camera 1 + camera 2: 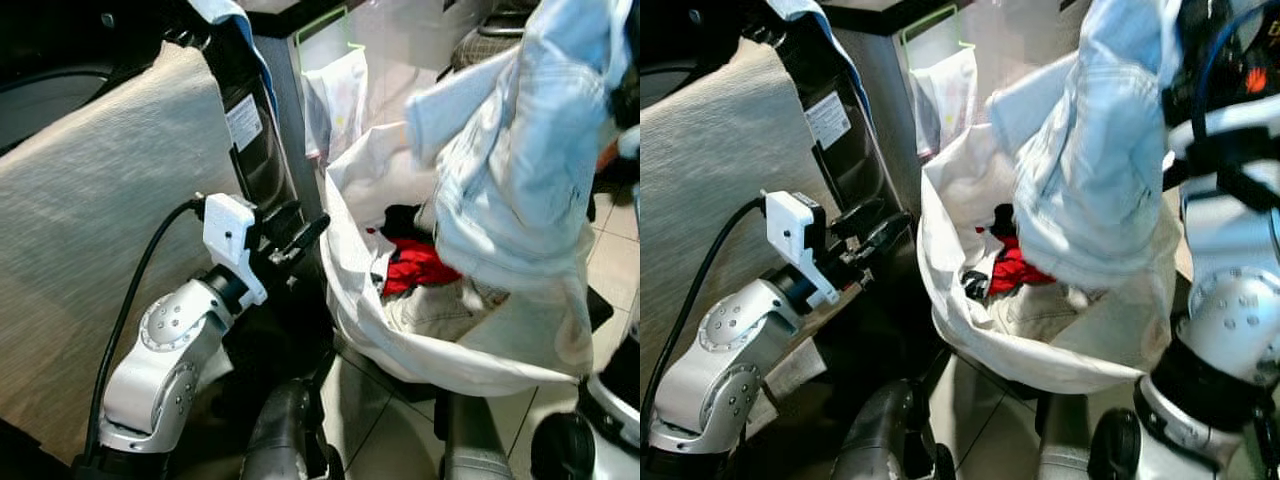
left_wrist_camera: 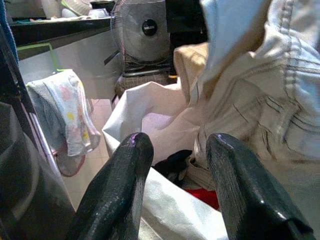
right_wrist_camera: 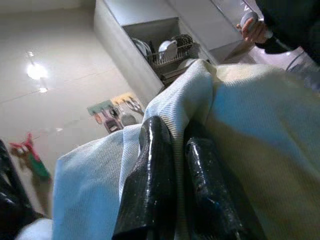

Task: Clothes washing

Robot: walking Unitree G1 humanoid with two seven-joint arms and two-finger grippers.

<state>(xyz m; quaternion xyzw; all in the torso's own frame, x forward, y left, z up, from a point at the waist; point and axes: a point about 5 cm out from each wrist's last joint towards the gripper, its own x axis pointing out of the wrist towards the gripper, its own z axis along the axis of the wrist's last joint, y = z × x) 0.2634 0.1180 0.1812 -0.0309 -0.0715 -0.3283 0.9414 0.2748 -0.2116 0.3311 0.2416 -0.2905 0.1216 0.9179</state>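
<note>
Jaws first: the right gripper [image 3: 172,185] has its two black fingers pinched tight together on a fold of the pale blue denim garment [image 1: 515,160], fabric bunched up between and around them. The left gripper [image 2: 175,185] is spread wide with nothing in it, fingers well apart, sitting near the centre of the head view, just beside the rim of the white laundry bag [image 1: 350,260].

Closest in, at the bottom of the frame, is the silver left arm with its white camera block and black cable. Right behind it, centre frame, the bag sags open on the tiled floor, with a red item [image 1: 415,265], something black and some beige cloth inside. The denim hangs above the bag at the upper right, held up high, lower end drooping toward the opening.

Further back, upper centre, a patterned cloth [image 2: 70,115] hangs off a green-edged hanger next to a dark counter. Farthest off there's a fan [image 2: 145,30].
</note>
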